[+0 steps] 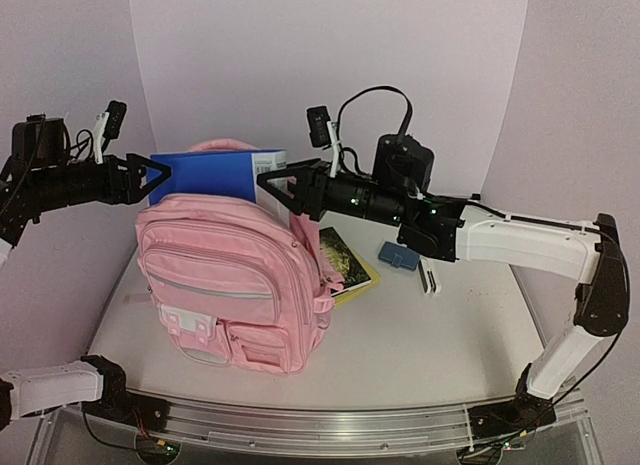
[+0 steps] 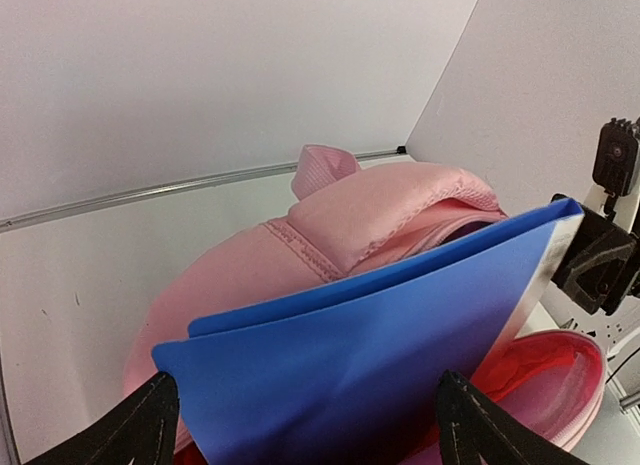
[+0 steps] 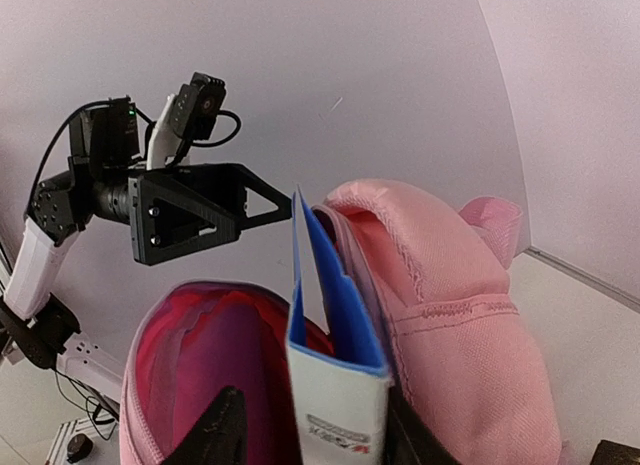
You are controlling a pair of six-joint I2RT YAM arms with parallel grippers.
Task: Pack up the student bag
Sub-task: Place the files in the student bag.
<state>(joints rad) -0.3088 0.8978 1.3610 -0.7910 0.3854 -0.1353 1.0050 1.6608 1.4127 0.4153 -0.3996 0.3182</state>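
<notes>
Packing: thin blue book (image 1: 215, 173) stood in pink cloth backpack (image 1: 230, 285).
The left gripper (image 1: 155, 178), 9 o'clock, gaped empty; right gripper (image 1: 270, 185), 3 o'clock, half-shut, hold unclear. Next likely needed pushing down.

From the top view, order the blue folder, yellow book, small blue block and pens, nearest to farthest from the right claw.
1. blue folder, at the right claw tips.
2. yellow book, beside the student bag.
3. small blue block, farther right.
4. pens, rightmost.
</notes>
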